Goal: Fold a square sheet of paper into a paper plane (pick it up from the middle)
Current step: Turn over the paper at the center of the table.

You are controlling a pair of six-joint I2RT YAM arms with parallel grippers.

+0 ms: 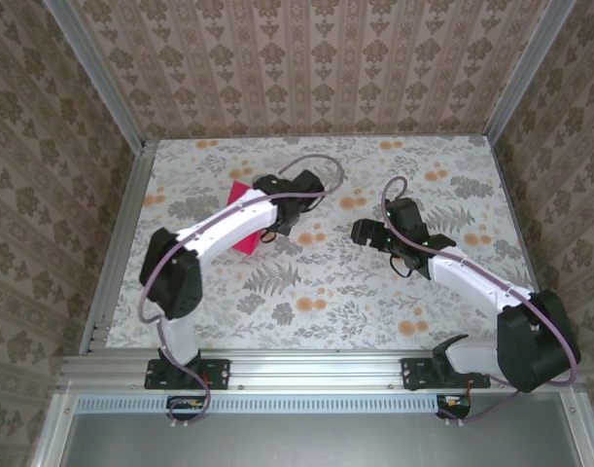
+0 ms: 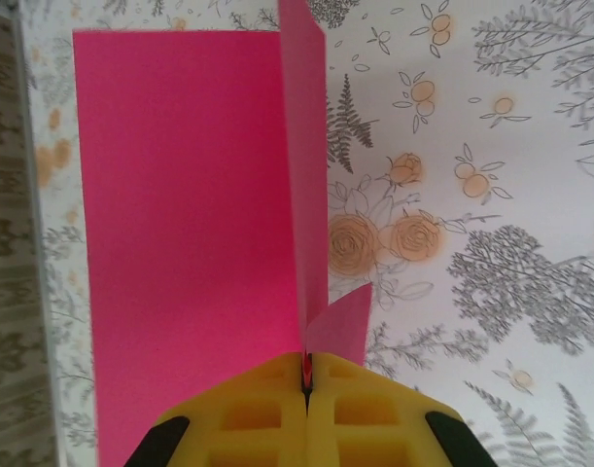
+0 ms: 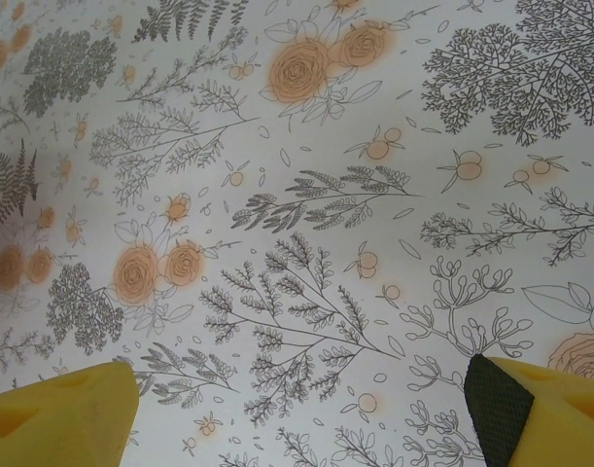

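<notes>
Magenta sheet (image 2: 180, 243) hung above the table (image 1: 374, 302) towards its left rear, beneath the left arm, flat except for a ridge pinched up along its middle. The left gripper (image 2: 306, 375) was clamped tight on that ridge's middle. The right gripper (image 3: 301, 394) hung wide open over the table, holding nothing, well apart from the sheet. The lift would best go on slowly and straight up, lest the thin fold slip free.

floral-print table (image 1: 316, 292) enclosed by patterned brown walls (image 1: 306, 58).
</notes>
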